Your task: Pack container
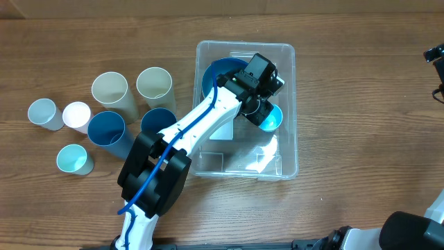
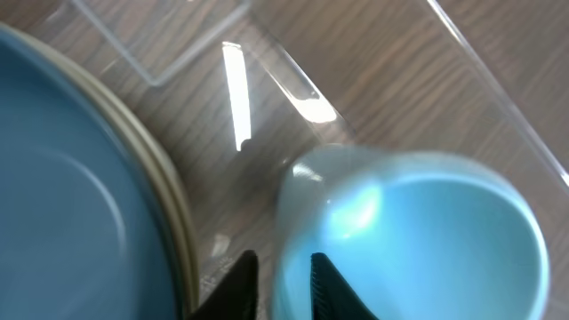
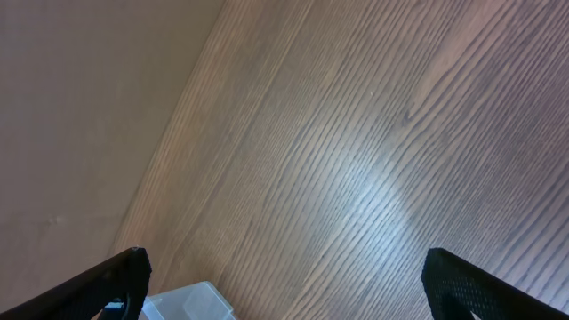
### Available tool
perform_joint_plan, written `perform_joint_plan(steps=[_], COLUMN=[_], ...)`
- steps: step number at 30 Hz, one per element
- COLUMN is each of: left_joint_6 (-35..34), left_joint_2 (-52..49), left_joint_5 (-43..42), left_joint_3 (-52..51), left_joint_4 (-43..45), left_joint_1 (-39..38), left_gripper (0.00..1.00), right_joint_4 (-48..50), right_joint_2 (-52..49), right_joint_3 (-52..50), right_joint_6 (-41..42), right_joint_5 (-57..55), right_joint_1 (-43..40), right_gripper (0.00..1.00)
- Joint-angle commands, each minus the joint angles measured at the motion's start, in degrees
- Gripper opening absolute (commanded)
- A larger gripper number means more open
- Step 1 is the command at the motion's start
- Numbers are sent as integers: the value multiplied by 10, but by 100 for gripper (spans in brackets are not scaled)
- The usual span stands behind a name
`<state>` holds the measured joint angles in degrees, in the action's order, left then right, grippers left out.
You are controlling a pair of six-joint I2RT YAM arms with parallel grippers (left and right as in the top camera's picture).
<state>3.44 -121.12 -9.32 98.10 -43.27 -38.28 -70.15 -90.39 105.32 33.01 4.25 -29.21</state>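
Contact is being made between the left gripper (image 2: pixel 280 269) and a light blue plastic cup (image 2: pixel 418 240): the cup's wall is loose in the narrow gap between the two black fingers (image 2: pixel 331 286), with one finger being placed inside the rim and the other outside. The cup is inside the large clear rectangular plastic container (image 1: pixel 288 62), close to its right wall, with its mouth being tilted up toward the overhead camera; whether its base is being rested on the container's floor cannot be told. The container is being shown near the middle of the brown wooden table (image 1: pixel 347 208), and the white left arm (image 1: pixel 208 118) is being reached into it from the near left. A round blue bowl (image 1: pixel 220 75) is being seated in the container's far-left part, near the cup but apart from it, and in the left wrist view a cream-coloured rim (image 2: pixel 171 209) is being shown just under its edge. Left of the container, loose cups are being grouped on the table: two cream cups (image 1: pixel 109 90), two dark blue cups (image 1: pixel 107 128), a pale grey-blue cup (image 1: pixel 43 113), a white cup (image 1: pixel 76 114) and a light teal cup (image 1: pixel 73 160). The right gripper (image 3: pixel 284 271) is being held spread wide with nothing between its fingers, over bare wood at the table's far right, well apart from the container.
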Motion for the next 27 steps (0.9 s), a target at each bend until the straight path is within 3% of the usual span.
perform_joint_plan(steps=[1,6,11,15,17,20,25,27], left_joint_6=[-3,-27,-76,-151,-198,-250,-251,-251], left_joint_2=[11,60,145,225,260,270,224,199], left_joint_5=[-43,-30,87,221,254,226,136,117], left_joint_3=[12,81,177,237,239,238,194,169], left_joint_4=[-6,-75,-196,-312,-363,-431,-437,-425], left_joint_1=[-4,1,30,115,202,381,627,682], left_gripper=[57,65,76,86,90,94,93,91], right_joint_4=[1,2,1,2,1,2,2,2], right_joint_2=[7,7,7,7,7,7,7,7], right_joint_3=[0,0,0,0,0,0,0,0], right_joint_6=[2,2,2,2,2,2,2,2], right_joint_5=[-1,-1,-1,-1,-1,-1,-1,-1], right_joint_1=[-1,-1,-1,-1,-1,-1,-1,-1], right_gripper=[100,100,100,100,100,100,100,100])
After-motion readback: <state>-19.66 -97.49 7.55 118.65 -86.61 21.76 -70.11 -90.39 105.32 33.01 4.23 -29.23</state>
